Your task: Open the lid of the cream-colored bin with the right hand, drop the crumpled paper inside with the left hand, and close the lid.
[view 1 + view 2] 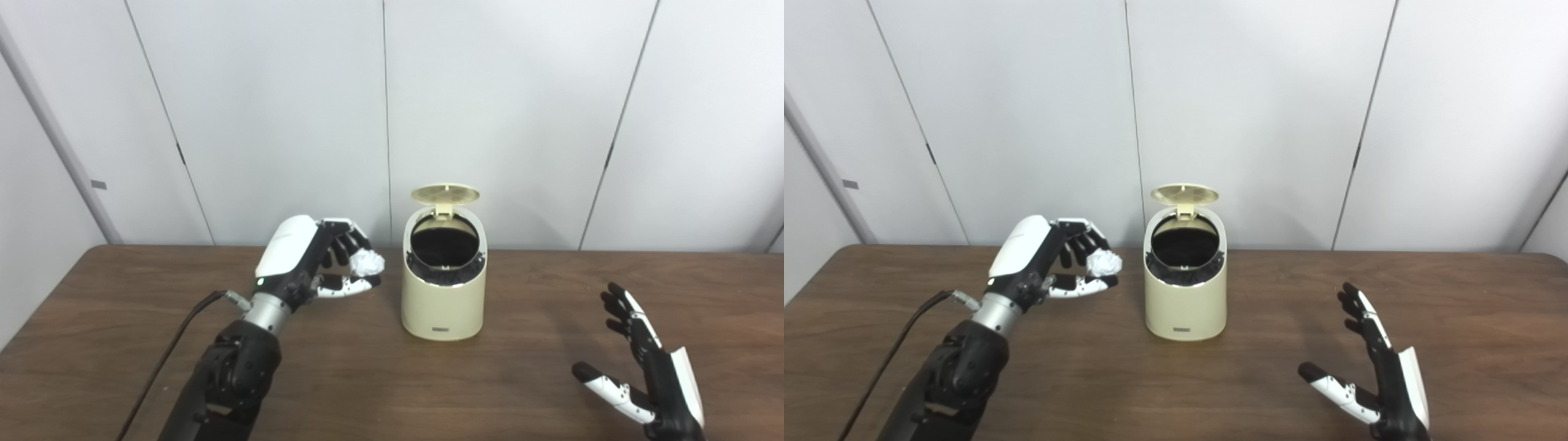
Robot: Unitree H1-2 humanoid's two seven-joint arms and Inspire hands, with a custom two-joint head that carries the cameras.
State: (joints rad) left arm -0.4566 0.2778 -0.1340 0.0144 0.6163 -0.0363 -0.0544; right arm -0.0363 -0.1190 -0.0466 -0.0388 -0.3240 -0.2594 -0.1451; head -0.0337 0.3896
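The cream-colored bin (pixel 442 306) stands upright in the middle of the brown table. Its round lid (pixel 444 194) is tipped up at the back, and the dark opening (pixel 442 240) shows. My left hand (pixel 318 257) is raised just left of the bin, shut on a white crumpled paper ball (pixel 367 263) pinched between fingers and thumb. The paper sits at about rim height, a short gap from the bin's left side. My right hand (pixel 643 367) is held above the table at the front right, open, fingers spread, holding nothing.
The brown wooden table (pixel 527 392) reaches the white panelled wall (pixel 502 110) behind the bin. A black cable (pixel 165 361) trails from my left wrist toward the front left edge.
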